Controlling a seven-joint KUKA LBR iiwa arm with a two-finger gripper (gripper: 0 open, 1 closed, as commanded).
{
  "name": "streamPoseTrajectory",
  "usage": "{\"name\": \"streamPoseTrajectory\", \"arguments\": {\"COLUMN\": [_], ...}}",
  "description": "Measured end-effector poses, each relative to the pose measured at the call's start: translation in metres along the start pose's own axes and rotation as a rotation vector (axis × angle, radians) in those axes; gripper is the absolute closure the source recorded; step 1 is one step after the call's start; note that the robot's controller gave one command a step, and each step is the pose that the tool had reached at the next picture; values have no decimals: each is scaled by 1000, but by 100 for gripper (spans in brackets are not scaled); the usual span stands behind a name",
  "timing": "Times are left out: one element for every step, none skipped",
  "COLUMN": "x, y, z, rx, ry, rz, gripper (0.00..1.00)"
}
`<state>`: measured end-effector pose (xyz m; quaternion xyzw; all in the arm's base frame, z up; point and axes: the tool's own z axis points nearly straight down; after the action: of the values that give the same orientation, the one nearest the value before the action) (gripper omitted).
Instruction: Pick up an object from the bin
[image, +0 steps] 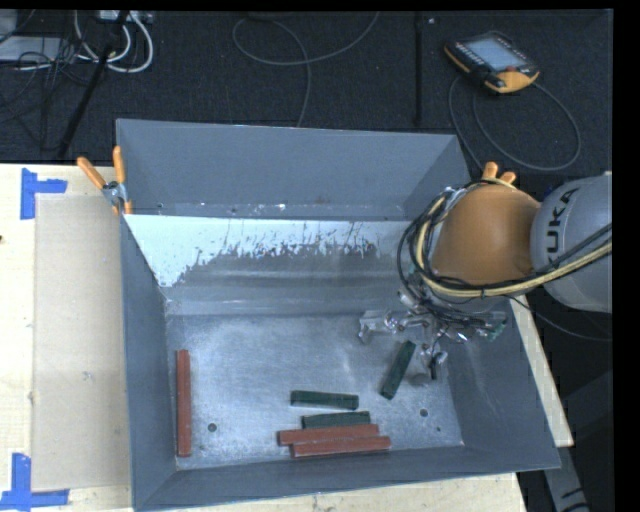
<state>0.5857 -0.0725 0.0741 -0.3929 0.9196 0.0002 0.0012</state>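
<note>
tool (428, 345) sits low in the right part of the grey bin (250, 300), under the arm's orange cover (480, 235); whether it is apart or together i cannot tell. a short dark green bar (397, 370) stands tilted just beside it, upper end up against the tool, lower end toward the bin floor; clamped or only touching, cannot tell. well apart, toward the front middle, two more dark green bars (323, 400) lie by a pair of red-brown bars (335, 441) set side by side, and a lone red-brown bar (183, 402) lies along the left wall.
</note>
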Motion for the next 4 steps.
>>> {"name": "streamPoseTrajectory", "arguments": {"x": [22,22,22,22], "y": [-4,-4,-3,-3], "z": [4,4,1,-10], "rx": [-3,-3,-4,-6], "ry": [2,2,2,4], "rz": [-76,-76,-75,-74], "gripper": [100,100,100,100]}}
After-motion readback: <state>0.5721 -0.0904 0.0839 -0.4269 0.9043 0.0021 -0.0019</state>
